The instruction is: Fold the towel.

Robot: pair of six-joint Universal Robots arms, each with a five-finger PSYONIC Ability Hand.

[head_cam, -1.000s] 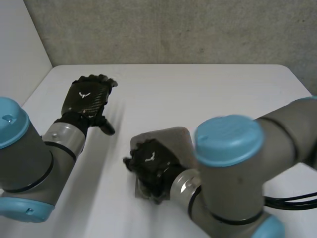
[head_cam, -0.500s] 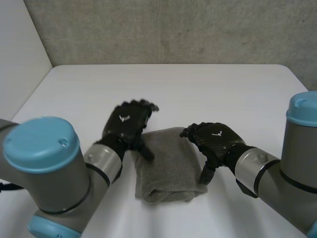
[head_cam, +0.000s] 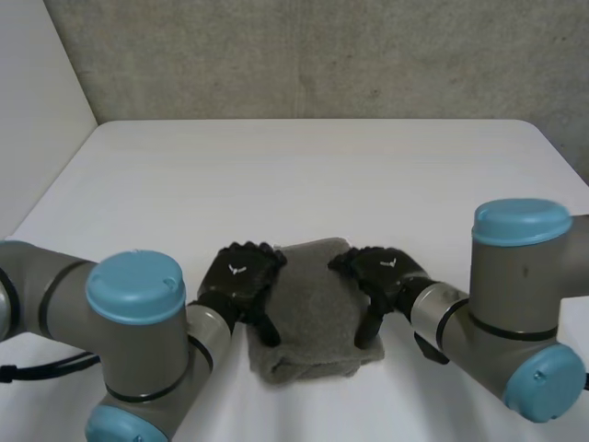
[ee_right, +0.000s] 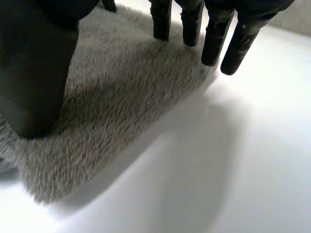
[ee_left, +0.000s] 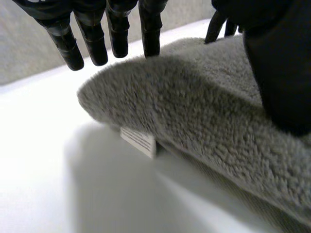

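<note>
A grey towel (head_cam: 308, 318) lies folded into a small thick pad near the table's front edge. My left hand (head_cam: 244, 274) rests on its left edge, open, with straight fingers (ee_left: 92, 39) reaching over the towel (ee_left: 194, 107) and the thumb lying on its top. A white label (ee_left: 139, 141) hangs from the towel's underside near that hand. My right hand (head_cam: 379, 272) sits on the right edge, also open. Its fingers (ee_right: 214, 41) point past the far edge of the towel (ee_right: 116, 97) while the thumb presses on the pile.
The white table (head_cam: 322, 175) stretches away behind the towel to a grey wall. Both arms come in low across the table's front, the left one's elbow (head_cam: 138, 285) and the right one's elbow (head_cam: 520, 226) flanking the towel.
The left hand has come in from the table's far left to the towel's left edge. The right hand has moved off the towel's left part to its right edge and spread its fingers.
</note>
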